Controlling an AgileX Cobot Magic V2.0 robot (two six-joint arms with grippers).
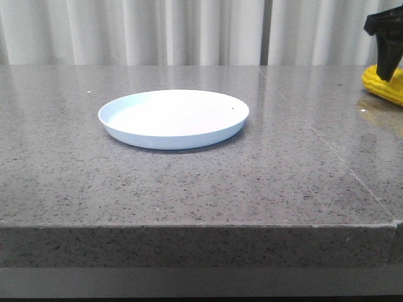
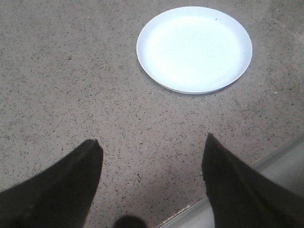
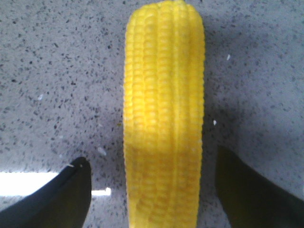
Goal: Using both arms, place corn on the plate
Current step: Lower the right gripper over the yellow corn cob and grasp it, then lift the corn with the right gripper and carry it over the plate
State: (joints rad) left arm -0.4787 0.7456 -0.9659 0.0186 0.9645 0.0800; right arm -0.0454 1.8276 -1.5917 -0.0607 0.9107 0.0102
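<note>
In the front view the plate is seen mid-table with the corn far right under the right gripper; in the left wrist view the left gripper is spread over bare stone; in the right wrist view the corn is straddled by spread, non-touching jaws.

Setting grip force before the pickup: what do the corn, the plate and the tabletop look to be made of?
Corn: glossy, very even yellow kernel rows, possibly a plastic replica; real cannot be ruled out.
Plate: pale blue-white, smooth, thin low rim, likely plastic or melamine.
Tabletop: grey speckled, polished stone or quartz composite, showing reflections and a seam.
</note>
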